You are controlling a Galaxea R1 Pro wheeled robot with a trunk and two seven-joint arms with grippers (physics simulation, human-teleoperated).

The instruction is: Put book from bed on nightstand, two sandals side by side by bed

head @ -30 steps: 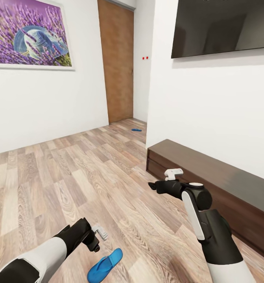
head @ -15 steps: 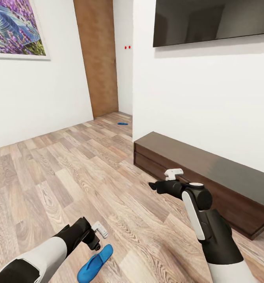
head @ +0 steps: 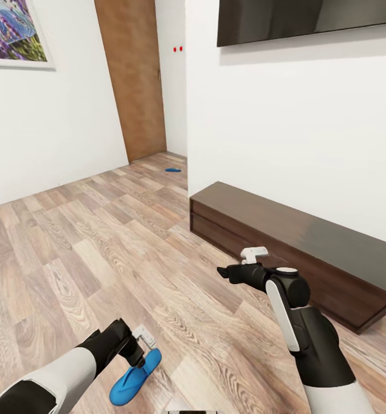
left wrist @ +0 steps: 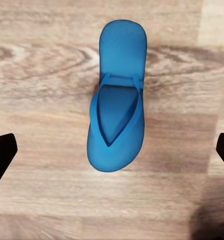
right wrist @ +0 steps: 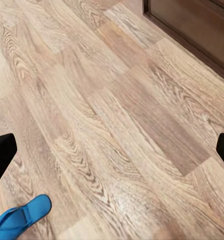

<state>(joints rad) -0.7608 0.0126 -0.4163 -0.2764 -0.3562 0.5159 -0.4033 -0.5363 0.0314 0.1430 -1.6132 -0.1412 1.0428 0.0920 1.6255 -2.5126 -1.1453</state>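
Directly beneath the left gripper (head: pixel 140 344) a blue sandal (left wrist: pixel 117 95) was seen lying flat on the plank floor (head: pixel 100 253), strap side up, at about seven o'clock in the head view. In the left wrist view it was framed squarely between the two dark fingertips (left wrist: pixel 1 156), which were spread wide and touched nothing. The sandal step was judged to be in hand, with this sandal lined up for a pick but not yet gripped. A straight descent would be called for next, and a closing across the narrow sole.

A second sandal (head: pixel 172 169) was made out at about eleven o'clock, far off by the wooden door (head: pixel 132 80), a thing given by the head view alone. The strap detail was supplied by the left wrist view.

The right gripper (head: pixel 239 265) was held above bare floor near the long low cabinet (head: pixel 296 247); its fingers were set wide in its wrist view, empty, with the near sandal at one corner.
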